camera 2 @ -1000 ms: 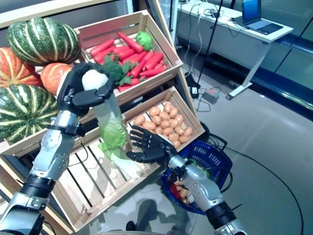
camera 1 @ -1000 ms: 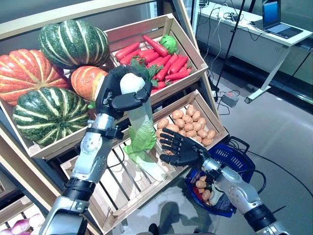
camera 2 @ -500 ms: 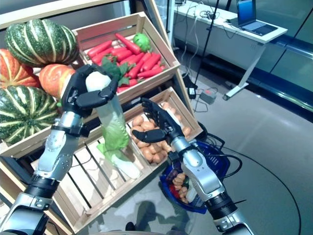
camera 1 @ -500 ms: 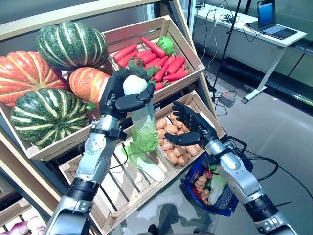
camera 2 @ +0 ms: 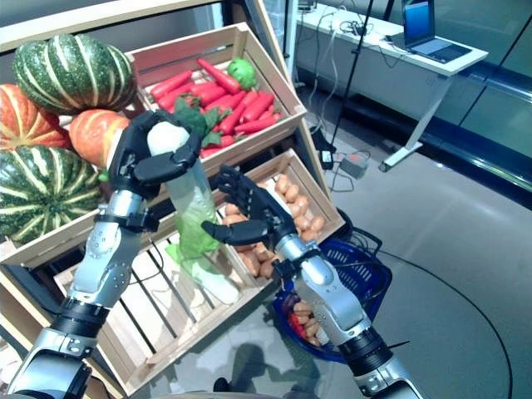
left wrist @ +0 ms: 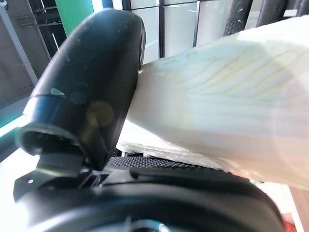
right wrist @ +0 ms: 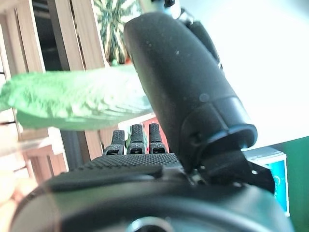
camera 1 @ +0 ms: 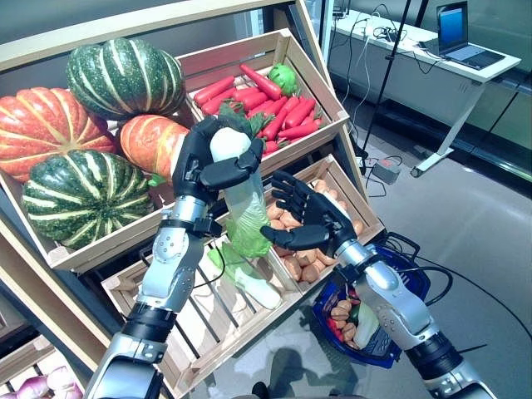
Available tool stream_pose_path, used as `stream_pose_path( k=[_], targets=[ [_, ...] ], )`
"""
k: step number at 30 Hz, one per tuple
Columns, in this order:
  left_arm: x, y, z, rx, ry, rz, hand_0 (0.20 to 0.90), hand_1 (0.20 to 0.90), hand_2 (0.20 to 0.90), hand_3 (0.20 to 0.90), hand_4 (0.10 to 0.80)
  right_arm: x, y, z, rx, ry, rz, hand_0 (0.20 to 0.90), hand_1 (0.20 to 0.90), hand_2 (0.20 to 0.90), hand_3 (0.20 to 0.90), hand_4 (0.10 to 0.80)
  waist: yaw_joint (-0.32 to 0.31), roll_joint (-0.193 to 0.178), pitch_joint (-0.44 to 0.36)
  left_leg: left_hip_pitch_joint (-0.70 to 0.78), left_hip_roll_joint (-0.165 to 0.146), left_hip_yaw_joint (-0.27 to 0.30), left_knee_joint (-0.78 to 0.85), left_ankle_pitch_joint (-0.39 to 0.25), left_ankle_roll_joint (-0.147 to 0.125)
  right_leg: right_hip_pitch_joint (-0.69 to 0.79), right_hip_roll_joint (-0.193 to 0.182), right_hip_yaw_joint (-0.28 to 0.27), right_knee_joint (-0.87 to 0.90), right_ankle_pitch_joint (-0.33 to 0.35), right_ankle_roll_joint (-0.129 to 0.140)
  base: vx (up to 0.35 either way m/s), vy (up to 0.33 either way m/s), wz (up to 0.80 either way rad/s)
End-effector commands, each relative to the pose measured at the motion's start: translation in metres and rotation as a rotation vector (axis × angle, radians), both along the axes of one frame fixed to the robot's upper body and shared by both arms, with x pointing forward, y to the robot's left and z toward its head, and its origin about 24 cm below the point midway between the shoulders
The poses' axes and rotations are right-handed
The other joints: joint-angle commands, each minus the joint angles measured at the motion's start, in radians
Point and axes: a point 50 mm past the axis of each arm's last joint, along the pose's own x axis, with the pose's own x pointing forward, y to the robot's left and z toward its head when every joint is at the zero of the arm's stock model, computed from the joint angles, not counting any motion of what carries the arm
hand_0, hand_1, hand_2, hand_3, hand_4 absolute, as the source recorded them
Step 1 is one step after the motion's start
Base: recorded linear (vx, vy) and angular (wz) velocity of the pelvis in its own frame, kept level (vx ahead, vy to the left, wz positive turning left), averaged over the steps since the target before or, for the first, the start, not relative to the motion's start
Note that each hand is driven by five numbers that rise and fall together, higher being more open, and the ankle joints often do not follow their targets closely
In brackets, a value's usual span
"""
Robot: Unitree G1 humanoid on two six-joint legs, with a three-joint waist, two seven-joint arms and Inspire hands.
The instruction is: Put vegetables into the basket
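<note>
My left hand (camera 1: 198, 160) is shut on the white stem end of a long napa cabbage (camera 1: 247, 218) and holds it upright in front of the wooden stand, its green leaves hanging down. The left wrist view shows the pale stem (left wrist: 217, 96) pressed against my thumb (left wrist: 91, 96). My right hand (camera 1: 313, 226) is open, fingers spread, right beside the cabbage's green leaves at their right. The right wrist view shows the leaf (right wrist: 77, 99) just past my thumb (right wrist: 183, 92). The blue basket (camera 1: 418, 283) stands on the floor at the lower right, holding brown potatoes (camera 1: 341, 314) and a pale green vegetable (camera 1: 366, 322).
The slanted wooden stand (camera 1: 320, 73) with its crates lies behind and below both hands. Another napa cabbage (camera 1: 253, 283) lies in the lower slatted crate under the held one. A desk (camera 1: 432, 50) with a laptop stands at the back right, with grey floor between.
My right hand rose a little beside the cabbage's leaves. My left hand kept its hold and stayed nearly still.
</note>
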Motion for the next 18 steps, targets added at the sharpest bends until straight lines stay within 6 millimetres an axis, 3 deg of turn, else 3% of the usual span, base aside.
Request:
stream_pose_path(
  k=[1,10,18],
  targets=[
    [0.014,-0.009,0.062,-0.007,-0.277,-0.007,0.3,0.3,0.3,0.3,0.4,-0.001,0.02,0.057,0.216,-0.205,0.136,0.9,0.9,0.9,0.9,0.8,-0.018,0.014,-0.109,0.069,-0.014,0.009,0.001,-0.138,-0.01,-0.016,0.043,-0.004,0.001,-0.011,-0.074,0.0,0.0,0.0],
    [0.014,-0.015,0.058,-0.011,-0.291,-0.045,0.3,0.3,0.3,0.3,0.4,-0.005,0.027,0.053,0.202,-0.188,0.181,0.9,0.9,0.9,0.9,0.8,-0.025,0.015,-0.112,0.07,-0.011,0.019,0.001,-0.136,-0.011,-0.019,0.043,0.005,0.001,-0.01,-0.074,0.0,0.0,0.0],
    [0.001,-0.039,0.06,-0.127,-0.33,-0.153,0.3,0.3,0.3,0.3,0.4,0.003,0.023,0.043,0.088,-0.228,0.013,0.9,0.9,0.9,0.9,0.8,-0.017,0.008,-0.111,0.07,-0.008,0.014,0.001,-0.138,-0.009,-0.02,0.043,0.0,0.001,-0.009,-0.072,0.0,0.0,0.0]
  ],
)
